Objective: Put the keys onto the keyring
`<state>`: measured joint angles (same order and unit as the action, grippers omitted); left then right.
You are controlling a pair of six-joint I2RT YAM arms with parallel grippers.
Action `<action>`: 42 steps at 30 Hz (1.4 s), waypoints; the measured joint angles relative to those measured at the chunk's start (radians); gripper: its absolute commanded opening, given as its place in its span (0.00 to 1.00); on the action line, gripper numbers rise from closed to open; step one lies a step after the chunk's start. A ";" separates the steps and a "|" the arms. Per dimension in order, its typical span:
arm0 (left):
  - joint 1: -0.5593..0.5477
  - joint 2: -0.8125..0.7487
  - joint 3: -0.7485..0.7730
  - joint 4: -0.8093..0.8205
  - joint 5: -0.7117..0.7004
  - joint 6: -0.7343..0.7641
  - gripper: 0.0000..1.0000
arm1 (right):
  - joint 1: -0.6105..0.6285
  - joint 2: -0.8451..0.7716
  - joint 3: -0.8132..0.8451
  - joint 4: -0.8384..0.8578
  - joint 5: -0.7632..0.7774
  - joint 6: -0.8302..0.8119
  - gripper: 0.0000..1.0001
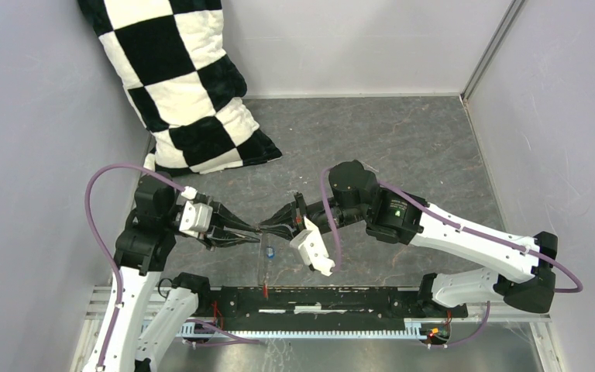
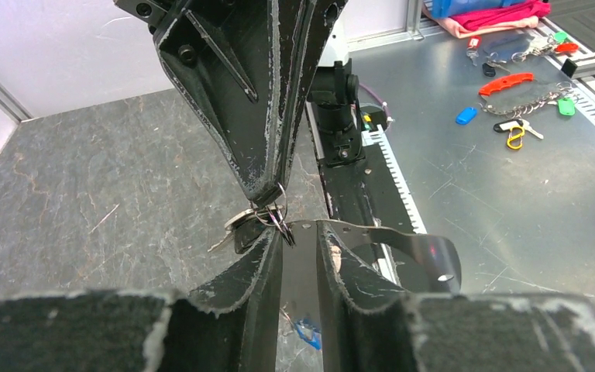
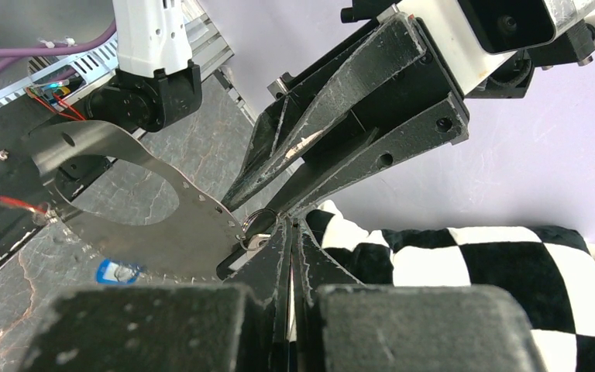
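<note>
Right hand (image 3: 290, 226) pressed together, pinching keyring (image 3: 255, 223); left hand (image 2: 300, 234) slightly spread, tips beside keyring.

I can read no text anywhere. White patch on blue key tag (image 3: 116, 271) maybe a label, too blurred.

Site was a robotics lab cell. Grey panels (image 1: 31, 116), aluminium framing (image 1: 494, 45) and cable ducting (image 1: 318, 331) bounded the bench (image 1: 403, 147).

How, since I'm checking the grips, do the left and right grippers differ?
The left gripper has its jaws slightly apart; the right gripper is shut on the keyring. The left reaches in from the left, the right from the right. Both are black and meet tip to tip.
</note>
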<state>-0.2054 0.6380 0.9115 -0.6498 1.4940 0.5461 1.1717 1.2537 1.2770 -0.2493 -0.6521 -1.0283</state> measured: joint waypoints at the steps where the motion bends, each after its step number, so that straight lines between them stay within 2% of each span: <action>1: 0.000 -0.002 0.000 -0.002 -0.003 0.000 0.29 | 0.000 0.000 0.000 0.000 0.000 0.002 0.00; 4: 0.000 -0.007 0.000 -0.008 -0.024 0.000 0.30 | 0.000 -0.001 0.000 0.001 0.002 0.006 0.00; 5: 0.000 -0.008 0.000 -0.008 -0.031 0.000 0.34 | 0.000 -0.002 0.000 0.001 0.003 0.007 0.00; 6: 0.000 -0.010 0.000 -0.007 -0.042 -0.003 0.44 | 0.000 -0.003 0.000 0.001 0.004 0.009 0.00; 7: 0.000 -0.012 0.000 -0.006 -0.054 -0.009 0.47 | 0.000 -0.005 0.000 0.002 0.006 0.010 0.00; 9: 0.000 -0.013 0.000 0.000 -0.075 -0.039 0.47 | 0.000 -0.008 0.000 0.008 0.007 0.011 0.00; 15: 0.000 -0.013 0.000 0.041 -0.106 -0.149 0.37 | 0.000 -0.016 -0.003 0.024 0.009 0.013 0.00; 18: 0.000 -0.013 0.000 0.061 -0.106 -0.182 0.25 | 0.000 -0.016 -0.003 0.029 0.010 0.013 0.00; 21: 0.000 -0.014 0.000 0.071 -0.106 -0.198 0.17 | 0.001 -0.017 -0.004 0.030 0.010 0.013 0.00; 28: 0.000 -0.018 0.000 0.076 -0.105 -0.211 0.16 | 0.003 -0.017 -0.004 0.030 0.010 0.013 0.00; 32: 0.000 -0.018 0.000 0.077 -0.104 -0.213 0.02 | 0.005 -0.017 -0.004 0.030 0.010 0.014 0.01; 42: 0.000 -0.024 0.000 0.068 -0.104 -0.201 0.02 | 0.005 -0.017 -0.004 0.028 0.016 0.014 0.00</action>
<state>-0.2054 0.6140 0.9115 -0.5816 1.3899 0.3454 1.1767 1.2369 1.2728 -0.2211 -0.6357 -1.0145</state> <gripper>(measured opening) 0.038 0.010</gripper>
